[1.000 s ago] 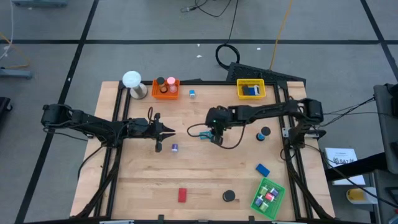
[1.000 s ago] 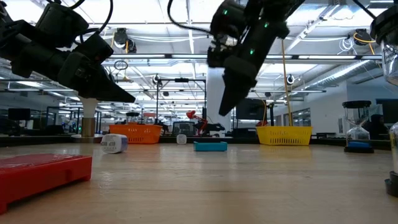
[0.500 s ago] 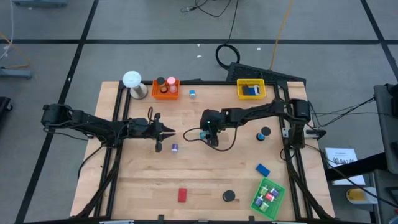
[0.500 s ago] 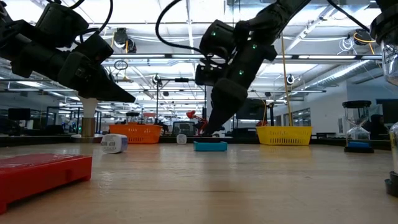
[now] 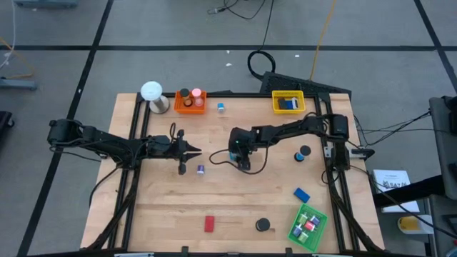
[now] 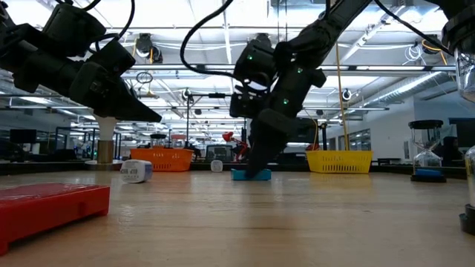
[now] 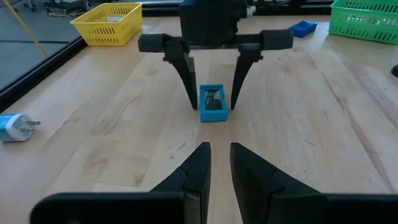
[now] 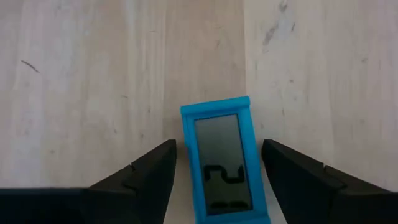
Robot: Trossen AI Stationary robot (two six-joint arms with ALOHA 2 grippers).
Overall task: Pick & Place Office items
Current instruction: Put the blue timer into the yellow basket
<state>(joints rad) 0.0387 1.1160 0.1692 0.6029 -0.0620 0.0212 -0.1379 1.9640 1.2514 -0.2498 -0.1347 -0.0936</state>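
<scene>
Right end effector [image 8: 214, 168] lower, astride one blue block [image 8: 222, 158]

1. A blue rectangular block [image 8: 222, 158] with a grey screen lies flat mid-tabletop, between the spread fingers of the right tool [image 7: 213, 107], untouched.
2. A red block [image 5: 209, 224] lies flat near the front edge.
3. A sand timer stands just right of it.
4. A second blue block [image 5: 300, 193] lies tilted near the green tray [image 5: 318, 234].
5. Another sand timer stands toward the right side.
</scene>
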